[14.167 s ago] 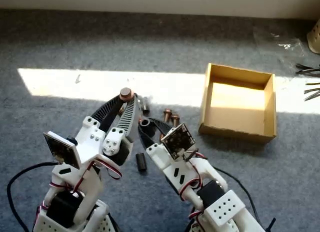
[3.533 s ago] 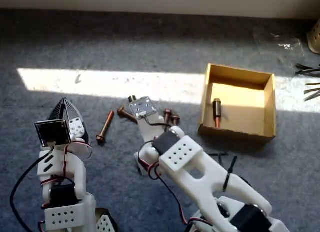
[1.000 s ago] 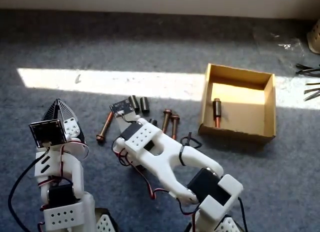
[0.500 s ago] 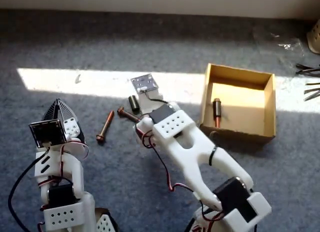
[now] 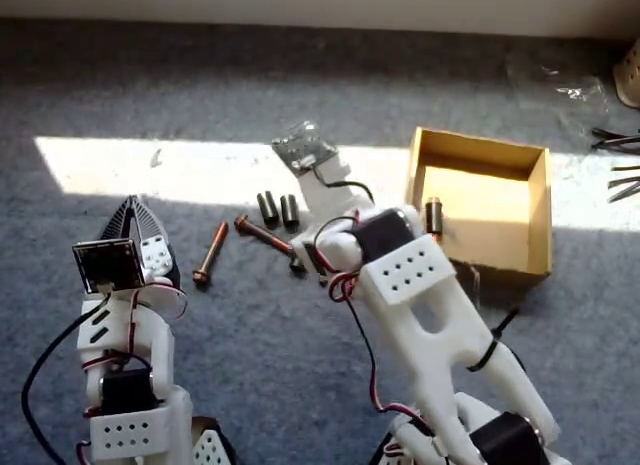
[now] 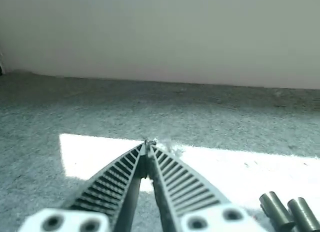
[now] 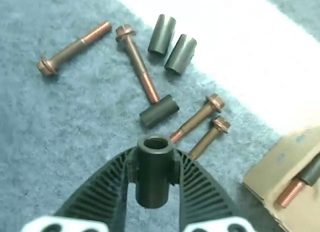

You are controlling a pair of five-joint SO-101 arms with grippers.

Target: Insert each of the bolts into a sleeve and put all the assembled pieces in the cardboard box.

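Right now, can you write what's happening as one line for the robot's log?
right jaws: shut on sleeve | left jaws: shut, empty | cardboard box: one assembled piece | loose: four bolts, three sleeves

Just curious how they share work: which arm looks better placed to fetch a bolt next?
Probably left: the left gripper is shut and empty with a bolt lying close by, while the right gripper holds a sleeve.

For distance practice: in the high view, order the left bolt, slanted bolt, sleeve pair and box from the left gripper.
1. Left bolt, just right of the left gripper.
2. Slanted bolt, farther right.
3. Sleeve pair, beyond it.
4. Box, far right.
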